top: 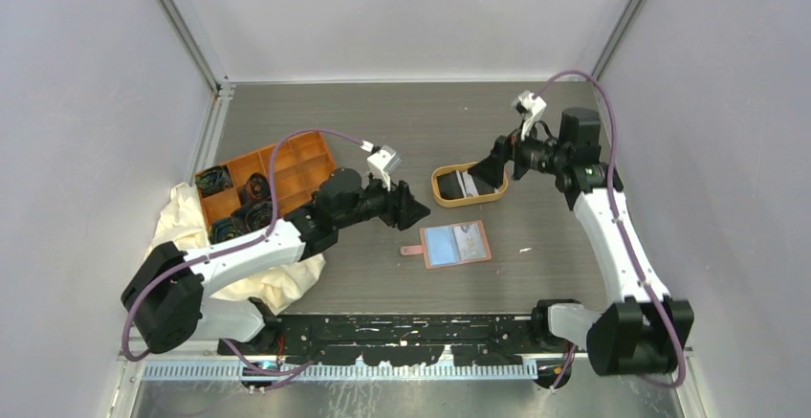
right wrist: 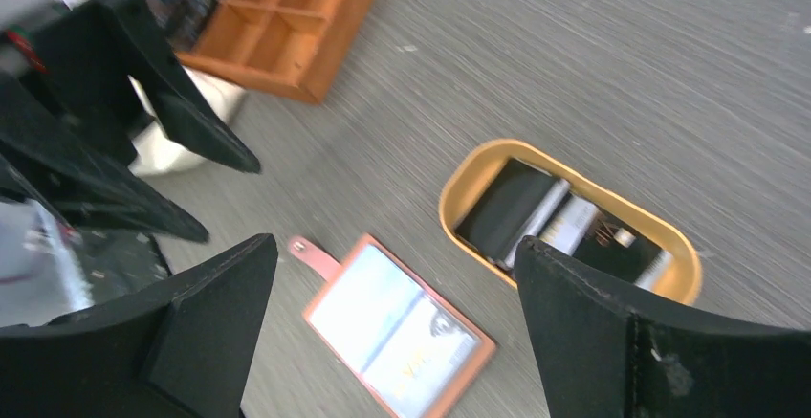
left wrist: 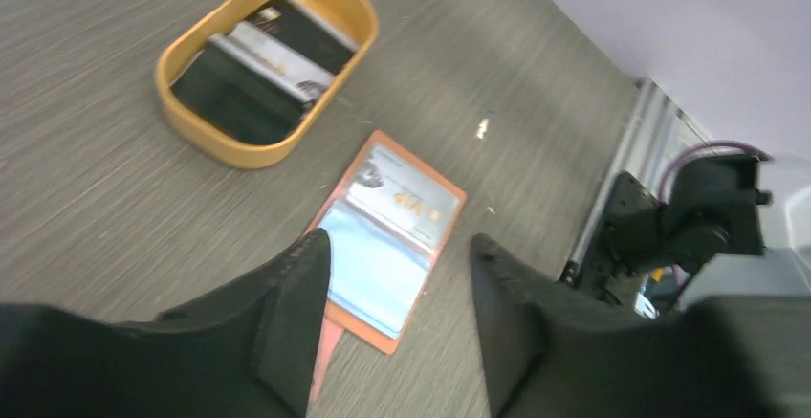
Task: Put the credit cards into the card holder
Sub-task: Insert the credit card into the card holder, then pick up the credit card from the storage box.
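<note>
The card holder (top: 455, 244) lies open and flat on the table, bluish pockets up, snap tab to its left; it also shows in the left wrist view (left wrist: 387, 236) and the right wrist view (right wrist: 397, 327). One pocket holds a pale card. The credit cards (top: 466, 184), black with white patches, lie in an oval tan-rimmed tray (top: 443, 191), seen too in the left wrist view (left wrist: 263, 64) and the right wrist view (right wrist: 564, 225). My left gripper (top: 418, 213) is open and empty, above and left of the holder. My right gripper (top: 490, 175) is open and empty, above the tray's right end.
An orange compartment tray (top: 287, 165) with dark coiled items stands at the left, on a cream cloth (top: 186, 209). A small white speck (top: 525, 250) lies right of the holder. Grey walls close in the table on three sides.
</note>
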You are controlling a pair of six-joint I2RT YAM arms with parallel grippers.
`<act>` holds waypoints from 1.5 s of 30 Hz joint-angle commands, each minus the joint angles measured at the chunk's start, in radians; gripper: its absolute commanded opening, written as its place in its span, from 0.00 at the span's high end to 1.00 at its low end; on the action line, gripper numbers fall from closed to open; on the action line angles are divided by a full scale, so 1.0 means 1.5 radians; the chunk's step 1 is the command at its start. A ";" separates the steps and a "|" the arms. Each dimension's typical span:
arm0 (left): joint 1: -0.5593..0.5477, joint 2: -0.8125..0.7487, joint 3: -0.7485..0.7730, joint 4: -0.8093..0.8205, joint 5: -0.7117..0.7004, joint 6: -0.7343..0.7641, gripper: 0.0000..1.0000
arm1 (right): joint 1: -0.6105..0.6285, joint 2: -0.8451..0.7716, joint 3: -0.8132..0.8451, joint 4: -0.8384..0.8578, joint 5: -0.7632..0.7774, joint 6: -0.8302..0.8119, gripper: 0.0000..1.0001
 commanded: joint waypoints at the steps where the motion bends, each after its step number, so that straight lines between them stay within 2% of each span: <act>1: 0.004 -0.021 -0.007 -0.037 -0.158 0.106 0.31 | -0.001 0.106 0.083 0.107 -0.119 0.202 0.01; 3: 0.009 -0.013 -0.021 -0.007 -0.215 0.080 0.10 | -0.001 0.152 0.106 0.135 -0.106 0.239 0.00; 4: 0.014 -0.004 -0.026 0.006 -0.232 0.067 0.03 | -0.001 0.176 0.116 0.131 -0.077 0.239 0.01; 8: 0.035 0.045 -0.038 0.097 -0.201 0.034 0.02 | -0.001 0.230 0.143 0.117 0.025 0.211 0.01; 11: 0.035 0.101 -0.042 0.182 -0.170 0.018 0.04 | -0.001 0.276 0.150 0.091 0.049 0.193 0.01; 14: 0.037 0.156 -0.023 0.247 -0.140 -0.006 0.12 | 0.000 0.328 0.138 0.077 0.028 0.189 0.04; 16: 0.038 0.186 0.003 0.244 -0.134 -0.019 0.18 | 0.008 0.363 0.137 0.066 0.025 0.192 0.09; 17: 0.039 0.199 0.016 0.237 -0.132 -0.024 0.20 | 0.013 0.387 0.142 0.056 0.029 0.192 0.15; 22: 0.049 0.237 0.040 0.239 -0.159 -0.023 0.28 | 0.038 0.434 0.163 0.018 0.065 0.183 0.28; 25: 0.070 0.272 0.049 0.242 -0.150 -0.015 0.33 | 0.044 0.459 0.171 0.010 0.084 0.189 0.33; 29: 0.109 0.308 0.063 0.234 -0.089 -0.026 0.43 | 0.051 0.493 0.192 -0.007 0.106 0.184 0.36; 32: 0.127 0.318 0.106 0.188 -0.071 -0.022 0.45 | 0.057 0.510 0.207 -0.019 0.119 0.178 0.36; 38: 0.126 0.345 0.125 0.186 -0.024 -0.031 0.46 | 0.060 0.528 0.220 -0.031 0.121 0.178 0.37; 42: 0.111 0.336 0.106 0.189 -0.031 -0.043 0.45 | 0.060 0.539 0.223 -0.035 0.102 0.183 0.38; 45: 0.076 0.357 0.135 0.156 -0.062 -0.035 0.44 | 0.060 0.547 0.222 -0.037 0.087 0.186 0.41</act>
